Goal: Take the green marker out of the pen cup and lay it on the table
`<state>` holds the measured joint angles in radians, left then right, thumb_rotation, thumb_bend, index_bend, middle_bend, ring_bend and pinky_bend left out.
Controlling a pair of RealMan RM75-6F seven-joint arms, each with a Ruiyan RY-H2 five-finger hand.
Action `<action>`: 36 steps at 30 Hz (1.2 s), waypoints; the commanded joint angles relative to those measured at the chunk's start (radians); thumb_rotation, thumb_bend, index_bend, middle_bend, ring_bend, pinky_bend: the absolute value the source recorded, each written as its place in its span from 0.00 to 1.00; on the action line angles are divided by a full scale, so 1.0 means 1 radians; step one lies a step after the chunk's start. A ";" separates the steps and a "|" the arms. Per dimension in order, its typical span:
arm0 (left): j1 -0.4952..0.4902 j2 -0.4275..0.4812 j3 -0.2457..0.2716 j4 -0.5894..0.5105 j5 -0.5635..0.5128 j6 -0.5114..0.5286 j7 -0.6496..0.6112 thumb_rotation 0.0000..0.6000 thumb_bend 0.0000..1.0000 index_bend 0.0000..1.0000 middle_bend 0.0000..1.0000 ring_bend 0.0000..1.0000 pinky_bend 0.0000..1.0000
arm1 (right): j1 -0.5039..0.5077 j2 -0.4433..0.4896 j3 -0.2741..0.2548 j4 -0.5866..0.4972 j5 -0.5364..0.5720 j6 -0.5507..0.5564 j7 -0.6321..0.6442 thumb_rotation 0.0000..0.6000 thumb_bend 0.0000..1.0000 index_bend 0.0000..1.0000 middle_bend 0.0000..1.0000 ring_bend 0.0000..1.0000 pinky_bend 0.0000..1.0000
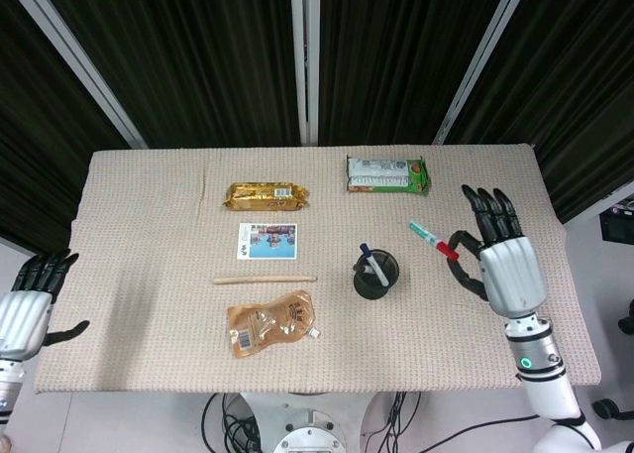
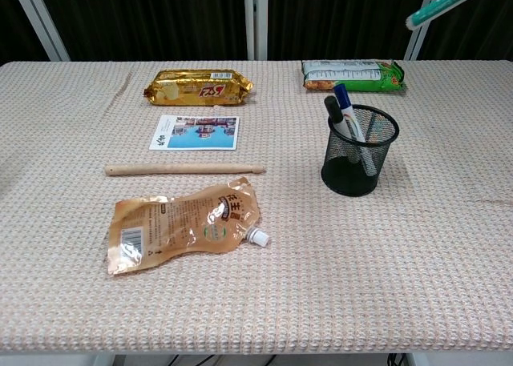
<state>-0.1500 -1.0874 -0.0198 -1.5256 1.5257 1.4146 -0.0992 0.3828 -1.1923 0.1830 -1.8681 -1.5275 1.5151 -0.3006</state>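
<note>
The black mesh pen cup (image 1: 376,278) (image 2: 359,151) stands right of the table's middle. A blue marker (image 2: 345,104) and a black one still stick out of it. My right hand (image 1: 507,267) is raised to the right of the cup and pinches the green marker (image 1: 432,240) by its red end. The marker lies roughly level in the air, its green end pointing toward the back left. In the chest view only that marker (image 2: 446,1) shows, at the top right corner. My left hand (image 1: 26,310) hangs open beyond the table's left edge, holding nothing.
A gold snack pack (image 1: 264,194), a photo card (image 1: 267,241), a wooden stick (image 1: 264,279) and an orange spouted pouch (image 1: 271,323) lie left of the cup. A green snack pack (image 1: 387,174) sits at the back. Bare cloth (image 1: 475,354) stretches right of and in front of the cup.
</note>
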 commanded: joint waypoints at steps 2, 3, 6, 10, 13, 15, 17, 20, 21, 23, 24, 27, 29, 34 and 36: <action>-0.003 0.000 -0.001 -0.007 -0.001 -0.004 0.011 1.00 0.13 0.04 0.00 0.00 0.00 | -0.021 0.003 0.026 0.111 0.080 -0.009 0.016 1.00 0.31 0.70 0.02 0.00 0.00; -0.004 0.001 -0.001 -0.008 -0.002 -0.005 0.014 1.00 0.13 0.04 0.00 0.00 0.00 | -0.019 -0.005 0.024 0.141 0.087 -0.019 0.017 1.00 0.31 0.70 0.02 0.00 0.00; -0.006 0.000 -0.002 -0.013 -0.002 -0.006 0.022 1.00 0.13 0.04 0.00 0.00 0.00 | -0.006 -0.046 0.014 0.238 0.107 -0.062 0.019 1.00 0.31 0.70 0.02 0.00 0.00; -0.006 0.000 -0.003 -0.015 -0.006 -0.008 0.027 1.00 0.13 0.04 0.00 0.00 0.00 | 0.010 -0.117 -0.016 0.342 0.125 -0.129 0.027 1.00 0.31 0.70 0.02 0.00 0.00; -0.007 0.000 -0.004 -0.013 -0.012 -0.012 0.026 1.00 0.13 0.04 0.00 0.00 0.00 | 0.015 -0.165 -0.041 0.403 0.126 -0.165 0.034 1.00 0.31 0.70 0.02 0.00 0.00; -0.008 0.001 -0.004 -0.012 -0.013 -0.014 0.025 1.00 0.13 0.04 0.00 0.00 0.00 | 0.018 -0.201 -0.056 0.446 0.123 -0.184 0.039 1.00 0.31 0.70 0.02 0.00 0.00; -0.008 0.002 -0.004 -0.011 -0.014 -0.014 0.021 1.00 0.13 0.04 0.00 0.00 0.00 | 0.021 -0.231 -0.068 0.483 0.117 -0.197 0.036 1.00 0.31 0.70 0.02 0.00 0.00; -0.007 0.004 -0.006 -0.007 -0.017 -0.012 0.013 1.00 0.13 0.04 0.00 0.00 0.00 | 0.028 -0.248 -0.090 0.513 0.101 -0.223 0.017 1.00 0.26 0.57 0.00 0.00 0.00; -0.007 0.004 -0.007 -0.006 -0.017 -0.012 0.011 1.00 0.13 0.04 0.00 0.00 0.00 | 0.031 -0.243 -0.099 0.510 0.096 -0.236 0.012 1.00 0.21 0.42 0.00 0.00 0.00; -0.006 0.005 -0.007 -0.004 -0.015 -0.008 0.008 1.00 0.13 0.04 0.00 0.00 0.00 | 0.033 -0.219 -0.115 0.479 0.089 -0.263 0.011 1.00 0.11 0.13 0.00 0.00 0.00; -0.006 0.005 -0.007 -0.003 -0.014 -0.006 0.008 1.00 0.13 0.04 0.00 0.00 0.00 | 0.033 -0.207 -0.120 0.459 0.084 -0.268 0.023 1.00 0.05 0.02 0.00 0.00 0.00; -0.006 0.004 -0.007 -0.004 -0.008 -0.001 0.009 1.00 0.13 0.04 0.00 0.00 0.00 | 0.026 -0.163 -0.133 0.398 0.057 -0.264 0.065 1.00 0.00 0.00 0.00 0.00 0.00; -0.007 0.003 -0.008 -0.006 -0.005 0.001 0.013 1.00 0.13 0.04 0.00 0.00 0.00 | 0.008 -0.148 -0.140 0.385 0.022 -0.216 0.062 1.00 0.00 0.00 0.00 0.00 0.00; -0.010 0.003 -0.011 -0.016 0.003 0.010 0.028 1.00 0.13 0.04 0.00 0.00 0.00 | -0.072 -0.090 -0.146 0.337 -0.017 -0.069 0.085 1.00 0.00 0.00 0.00 0.00 0.00; -0.010 0.004 -0.012 -0.020 0.008 0.015 0.035 1.00 0.13 0.04 0.00 0.00 0.00 | -0.111 -0.059 -0.143 0.330 -0.010 -0.012 0.096 1.00 0.00 0.00 0.00 0.00 0.00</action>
<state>-0.1601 -1.0841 -0.0310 -1.5436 1.5324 1.4283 -0.0655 0.3293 -1.3000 0.0431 -1.5114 -1.5239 1.4242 -0.2263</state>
